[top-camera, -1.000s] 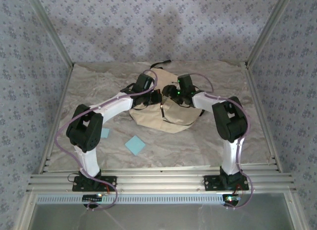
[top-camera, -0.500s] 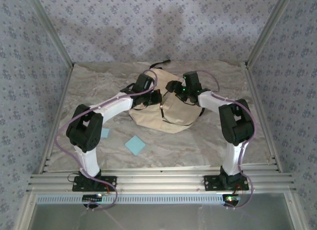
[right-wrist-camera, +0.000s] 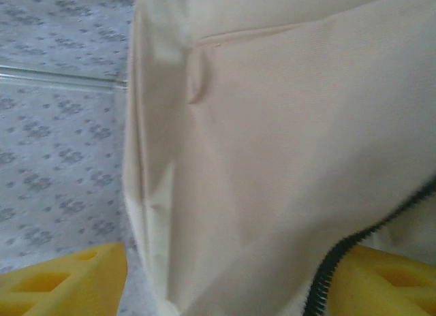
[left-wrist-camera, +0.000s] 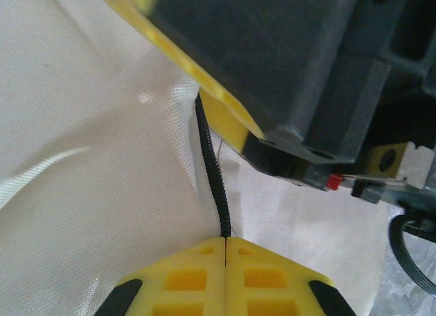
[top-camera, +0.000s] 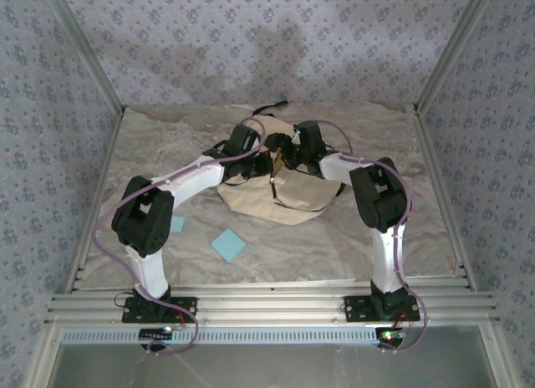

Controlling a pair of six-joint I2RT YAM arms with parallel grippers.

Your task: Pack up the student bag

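A crumpled, marble-patterned cover (top-camera: 351,237) lies over the whole table. On it, seen from above, a light blue square sheet (top-camera: 227,244) lies flat at about 7 o'clock from the middle, and a smaller, partly hidden light blue piece (top-camera: 177,225) lies at about 8 o'clock, apart from the first. Grey flower-patterned walls (top-camera: 251,45) close the 9, 12 and 3 o'clock sides, and ribbed aluminium rails (top-camera: 267,304) run across at 6 o'clock.

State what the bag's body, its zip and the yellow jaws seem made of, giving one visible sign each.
The student bag: cream woven cloth with a faint sheen; fine weave and soft folds show. The zip: black, ridged teeth, likely plastic or nylon. The left gripper jaws: matte yellow, moulded hollow cells, probably plastic.
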